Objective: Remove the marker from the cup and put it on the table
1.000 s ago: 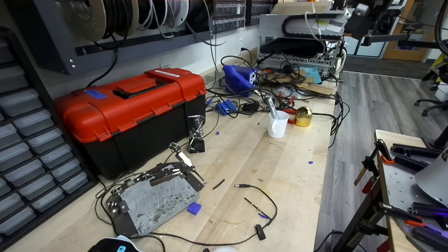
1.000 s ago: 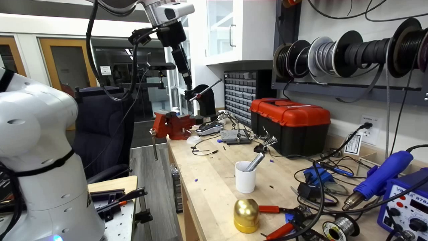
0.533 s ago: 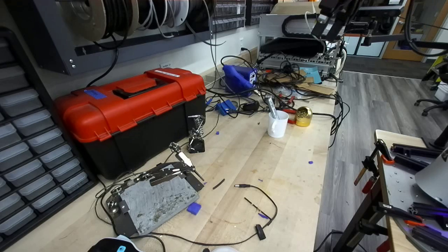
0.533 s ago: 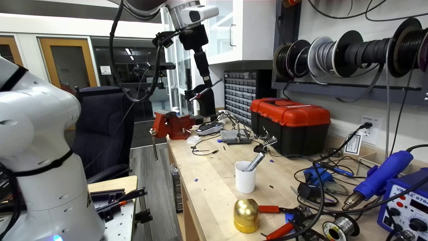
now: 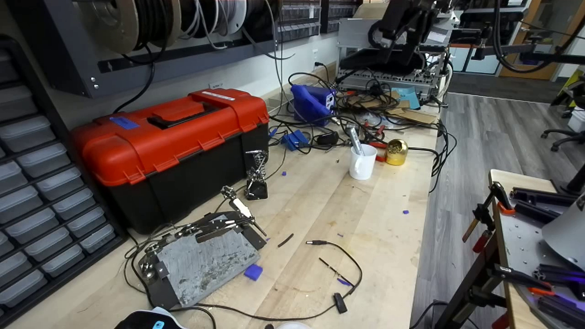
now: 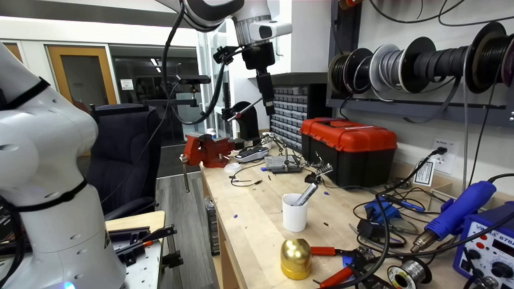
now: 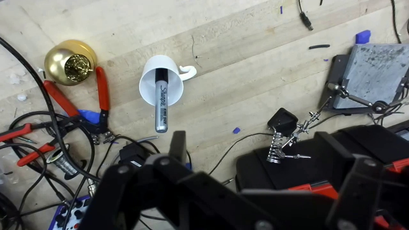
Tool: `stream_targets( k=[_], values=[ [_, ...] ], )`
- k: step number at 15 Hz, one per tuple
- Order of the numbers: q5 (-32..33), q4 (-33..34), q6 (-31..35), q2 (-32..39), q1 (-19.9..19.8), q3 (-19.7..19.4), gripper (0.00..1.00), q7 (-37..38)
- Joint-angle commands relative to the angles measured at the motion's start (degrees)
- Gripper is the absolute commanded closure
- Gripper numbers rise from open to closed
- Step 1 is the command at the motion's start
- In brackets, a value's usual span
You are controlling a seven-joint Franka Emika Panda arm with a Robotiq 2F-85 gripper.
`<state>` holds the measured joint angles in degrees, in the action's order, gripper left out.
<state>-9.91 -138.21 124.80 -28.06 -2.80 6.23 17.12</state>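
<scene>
The marker, a grey Sharpie with a black cap, leans in the white cup, cap end down, its grey end sticking out past the rim. It shows in the wrist view [image 7: 161, 105] and in both exterior views [image 5: 355, 139] [image 6: 306, 194]. The cup [image 7: 147, 83] stands upright on the table, its handle visible in the wrist view; both exterior views show it too [image 5: 362, 165] [image 6: 294, 216]. The table [image 6: 257, 208] is light wood. My gripper [image 7: 255, 143] is open and empty, with fingers wide apart. In the exterior views it hangs high above the table [image 5: 395, 55] [image 6: 270, 107].
A gold tip cleaner [image 6: 296, 259] and red-handled pliers [image 7: 103, 89] lie beside the cup. A red and black toolbox [image 6: 348, 150] stands along the wall. A helping-hands stand [image 7: 278, 134], a grey plate [image 5: 205, 262], a red vise [image 6: 207, 150] and tangled cables are around.
The arm and gripper have swung over the table, rightward in an exterior view, toward the toolbox and wall side. The marker and cup have not moved.
</scene>
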Motion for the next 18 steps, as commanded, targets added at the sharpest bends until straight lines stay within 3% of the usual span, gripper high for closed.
stream_targets(
  k=[1, 10, 18],
  values=[
    [1.9, 3.3, -0.7, 5.1, -0.3, -0.5, 0.00, 1.8],
    [0.9, 2.8, -0.1, 6.5, 1.0, -1.5, 0.00, 0.4],
    [3.5, 2.8, 2.7, 10.1, -0.4, -2.3, 0.00, 1.1]
  ],
)
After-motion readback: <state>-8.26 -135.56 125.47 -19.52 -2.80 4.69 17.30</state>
